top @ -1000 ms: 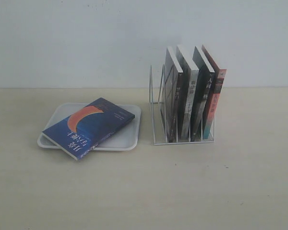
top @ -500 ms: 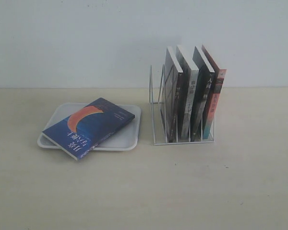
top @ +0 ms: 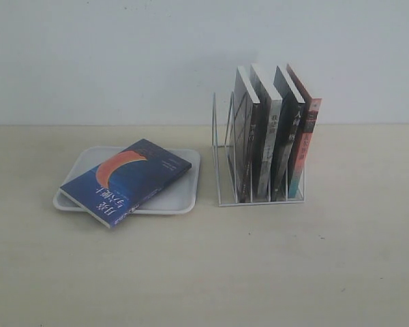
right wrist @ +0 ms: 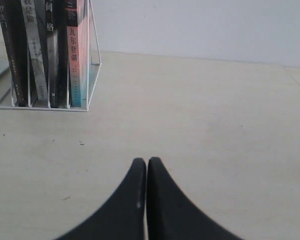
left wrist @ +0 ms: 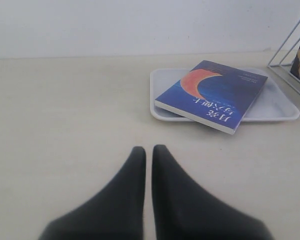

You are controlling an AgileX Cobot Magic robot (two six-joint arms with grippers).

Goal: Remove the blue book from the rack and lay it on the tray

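The blue book (top: pixel 126 178) lies flat, cover up, across the white tray (top: pixel 177 199), askew, with one corner hanging over the tray's front-left rim. The left wrist view shows the same blue book (left wrist: pixel 213 94) on the tray (left wrist: pixel 280 107). The white wire rack (top: pixel 221 167) stands right of the tray and holds several upright books. My left gripper (left wrist: pixel 149 150) is shut and empty, low over bare table well short of the tray. My right gripper (right wrist: pixel 147 161) is shut and empty, away from the rack (right wrist: pixel 92 60). Neither gripper appears in the exterior view.
In the rack stand black-spined books (top: pixel 259 136) and a red-and-teal-spined book (top: pixel 301 146) at its right end. The rack's leftmost slots hold nothing. A pale wall runs behind the beige table (top: pixel 259 272).
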